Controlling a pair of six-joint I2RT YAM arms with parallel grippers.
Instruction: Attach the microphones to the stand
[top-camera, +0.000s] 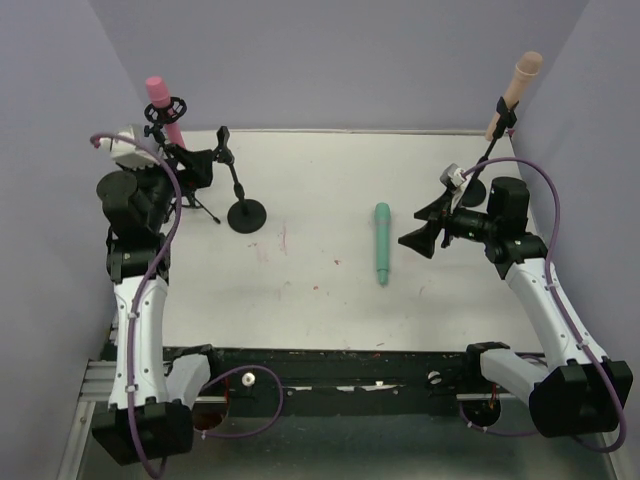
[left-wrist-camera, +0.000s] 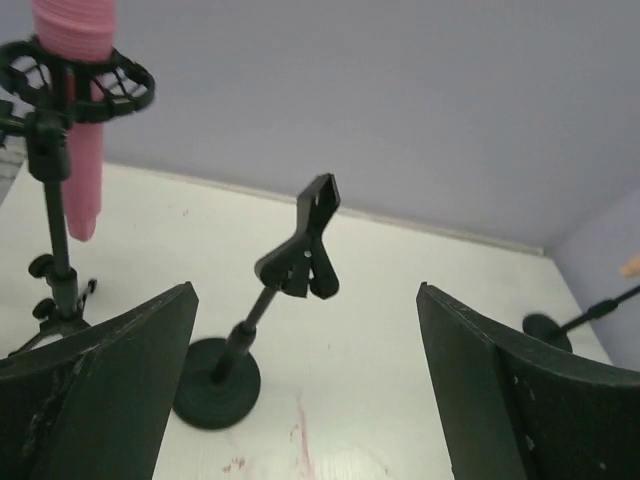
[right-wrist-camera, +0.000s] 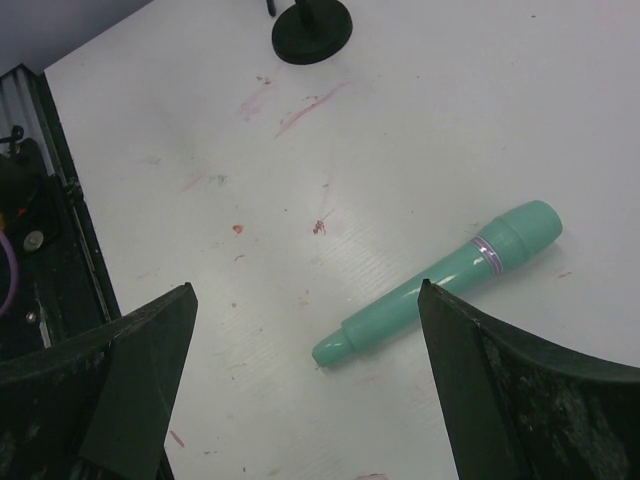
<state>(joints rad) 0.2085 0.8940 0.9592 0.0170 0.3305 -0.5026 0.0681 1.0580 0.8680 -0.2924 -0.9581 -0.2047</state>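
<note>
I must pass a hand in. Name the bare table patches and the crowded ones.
Bare: the table between the empty clip stand and the teal microphone, and the near strip. Crowded: far left, with the pink microphone, the clip stand and the left gripper; far right, around the right gripper and the peach microphone.

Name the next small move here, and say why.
Probably bring the left gripper to the middle stand's clip and close. The teal microphone lies flat on the table, the only one unmounted; the left gripper is open near the middle stand, and that stand's clip is empty.
</note>
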